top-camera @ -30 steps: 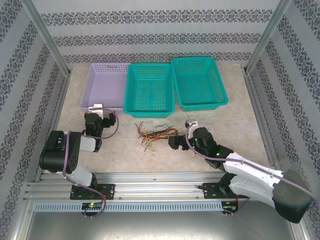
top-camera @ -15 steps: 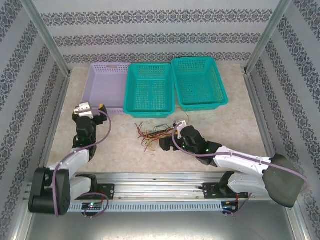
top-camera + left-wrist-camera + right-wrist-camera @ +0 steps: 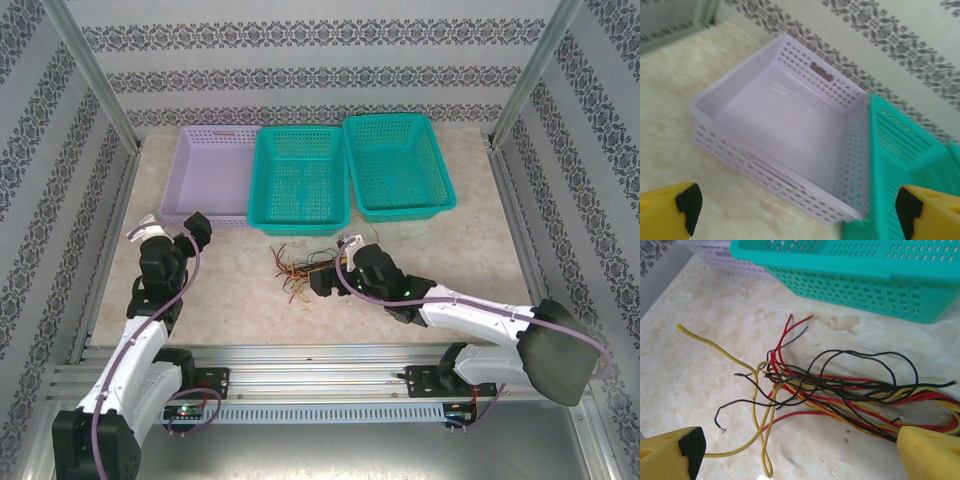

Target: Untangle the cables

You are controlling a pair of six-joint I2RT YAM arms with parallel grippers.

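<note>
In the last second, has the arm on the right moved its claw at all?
Yes. Against the fixed middle teal basket, the right gripper has slid left, closing on the cables.

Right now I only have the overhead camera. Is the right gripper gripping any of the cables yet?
Observer: No. In the right wrist view the right gripper is open, jaws wide apart, and the cables lie loose on the table, none pinched.
Operator: Which strand looks easiest to pull free?
Observer: Probably the yellow cable. One end of it runs out to the left, clear of where the red and black strands cross.
</note>
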